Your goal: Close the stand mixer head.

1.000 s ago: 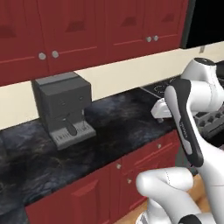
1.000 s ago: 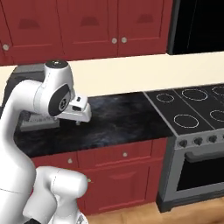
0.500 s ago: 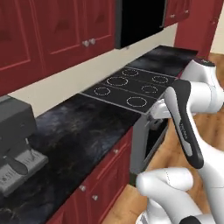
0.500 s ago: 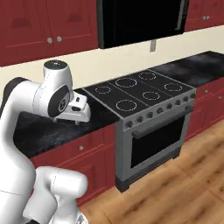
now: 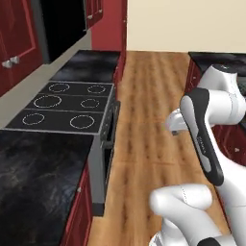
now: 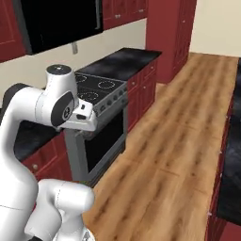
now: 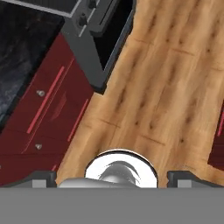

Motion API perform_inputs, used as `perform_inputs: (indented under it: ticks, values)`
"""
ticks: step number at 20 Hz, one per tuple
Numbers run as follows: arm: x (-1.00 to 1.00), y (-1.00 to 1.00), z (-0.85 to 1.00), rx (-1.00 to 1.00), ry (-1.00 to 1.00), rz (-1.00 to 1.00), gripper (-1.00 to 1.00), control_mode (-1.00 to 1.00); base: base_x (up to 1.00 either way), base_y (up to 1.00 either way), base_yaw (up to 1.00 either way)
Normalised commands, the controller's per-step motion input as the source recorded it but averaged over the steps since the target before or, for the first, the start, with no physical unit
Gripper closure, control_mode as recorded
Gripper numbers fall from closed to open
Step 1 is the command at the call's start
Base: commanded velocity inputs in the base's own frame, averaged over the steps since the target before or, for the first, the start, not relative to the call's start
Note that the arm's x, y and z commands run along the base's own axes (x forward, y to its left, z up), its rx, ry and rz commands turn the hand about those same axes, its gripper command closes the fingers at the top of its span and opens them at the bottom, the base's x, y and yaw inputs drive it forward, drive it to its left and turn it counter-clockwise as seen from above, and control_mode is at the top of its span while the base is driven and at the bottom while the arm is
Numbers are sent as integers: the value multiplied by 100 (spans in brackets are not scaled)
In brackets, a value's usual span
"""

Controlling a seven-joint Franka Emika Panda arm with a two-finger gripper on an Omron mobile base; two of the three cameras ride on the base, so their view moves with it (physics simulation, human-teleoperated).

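The arm is folded close above its base, its gripper (image 7: 111, 175) pointing down at the plank-patterned wooden floor (image 7: 175, 87); the finger tips sit far apart at the hand view's lower corners, so the gripper looks wide, holding nothing. A black-topped stove (image 5: 62, 103) with ring burners stands left, between speckled dark worktop (image 5: 33, 182) and red cabinets (image 7: 48, 109). The stand mixer head cannot be located here.

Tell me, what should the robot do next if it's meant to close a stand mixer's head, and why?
Probably keep turning the base to search for the mixer. The base views show a stove, a black counter and wooden floor, and the open gripper points down at floor beside the oven, holding nothing. No mixer is within reach.
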Motion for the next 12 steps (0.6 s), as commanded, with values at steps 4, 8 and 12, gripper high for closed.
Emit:
perform_inputs:
  ticks: [4, 8, 12]
  values:
    - [0, 0, 0, 0, 0, 0, -100, 100, 30, -19, -66]
    - [0, 0, 0, 0, 0, 0, -100, 100, 32, -17, -61]
    - [0, 0, 0, 0, 0, 0, -100, 100, 32, -4, -61]
